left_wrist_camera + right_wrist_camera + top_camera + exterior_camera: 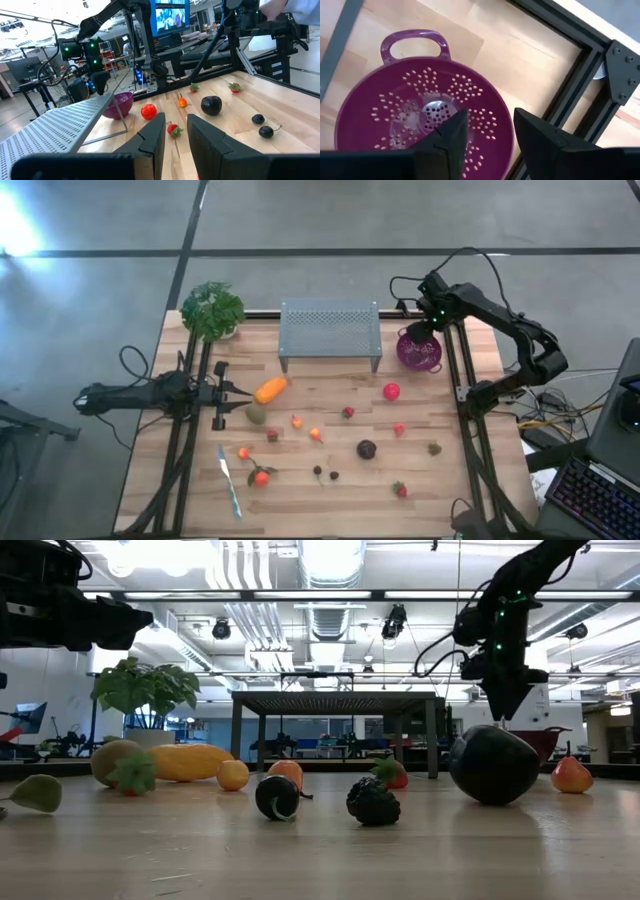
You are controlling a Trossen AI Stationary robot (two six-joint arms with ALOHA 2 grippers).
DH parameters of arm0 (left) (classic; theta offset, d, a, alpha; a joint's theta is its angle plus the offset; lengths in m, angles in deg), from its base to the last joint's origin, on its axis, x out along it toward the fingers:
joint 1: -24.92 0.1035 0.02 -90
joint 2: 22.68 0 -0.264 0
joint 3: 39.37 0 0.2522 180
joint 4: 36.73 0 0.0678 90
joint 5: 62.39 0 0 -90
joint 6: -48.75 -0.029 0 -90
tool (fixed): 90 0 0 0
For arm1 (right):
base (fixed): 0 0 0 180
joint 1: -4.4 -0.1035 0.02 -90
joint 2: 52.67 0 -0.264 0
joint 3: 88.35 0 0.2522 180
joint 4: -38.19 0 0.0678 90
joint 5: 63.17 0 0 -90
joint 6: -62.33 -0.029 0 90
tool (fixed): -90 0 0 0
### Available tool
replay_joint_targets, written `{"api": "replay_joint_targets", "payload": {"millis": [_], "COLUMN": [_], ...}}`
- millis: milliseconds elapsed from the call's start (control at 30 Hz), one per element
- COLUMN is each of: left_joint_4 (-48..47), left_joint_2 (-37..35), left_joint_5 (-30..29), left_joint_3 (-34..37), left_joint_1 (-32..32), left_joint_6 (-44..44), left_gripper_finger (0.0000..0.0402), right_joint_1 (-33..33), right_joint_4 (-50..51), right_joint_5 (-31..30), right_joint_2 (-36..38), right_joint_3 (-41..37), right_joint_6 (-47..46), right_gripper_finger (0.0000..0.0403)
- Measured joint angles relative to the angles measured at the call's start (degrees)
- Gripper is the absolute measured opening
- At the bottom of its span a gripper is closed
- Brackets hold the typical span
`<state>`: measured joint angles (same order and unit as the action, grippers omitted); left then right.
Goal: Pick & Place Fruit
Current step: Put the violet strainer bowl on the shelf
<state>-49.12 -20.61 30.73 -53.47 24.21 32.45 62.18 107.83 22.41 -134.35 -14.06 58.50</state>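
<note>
Room: open workshop with ceiling lights, pipes and monitors behind the wooden tabletop (440,490).
Fruit: small toy pieces lie scattered over the middle of the tabletop, all well apart from the right gripper and in front of the left one.
Orange fruit (270,390): elongated, just ahead of the left gripper, with an olive-green fruit (256,414) touching its near end.
Red ball (391,391): nearest piece to the right gripper, beside the colander but apart from it.
Dark purple ball (367,449): farther out, mid-table; large and close in the low view.
Right gripper (487,132): hangs directly over the purple colander (425,115), fingers spread with a clear gap, holding nothing; the colander bowl below it looks bare.
Left gripper (175,137): raised at the tabletop's left edge, pointing across the fruit, fingers narrowly parted and pinching nothing.
Mesh rack (330,330): between the two grippers, at the back edge.
Plant (212,308): back corner, behind the left gripper.
</note>
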Motion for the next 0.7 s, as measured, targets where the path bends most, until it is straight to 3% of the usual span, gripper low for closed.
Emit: {"api": "replay_joint_targets", "payload": {"millis": [200,700], "left_joint_4": [0.0,0.0], "left_joint_2": [0.0,0.0], "left_joint_5": [0.0,0.0], "left_joint_3": [0.0,0.0], "left_joint_1": [0.0,0.0], "left_joint_6": [0.0,0.0], "left_gripper_finger": [0.0087,0.0087], "right_joint_1": [0.0,0.0], "right_joint_4": [-4.1,-1.1], "right_joint_5": [0.2,0.4], "right_joint_2": [-2.8,-13.6], "right_joint_3": [0.2,5.8], "right_joint_6": [6.9,14.4], "right_gripper_finger": [0.0144,0.0122]}}
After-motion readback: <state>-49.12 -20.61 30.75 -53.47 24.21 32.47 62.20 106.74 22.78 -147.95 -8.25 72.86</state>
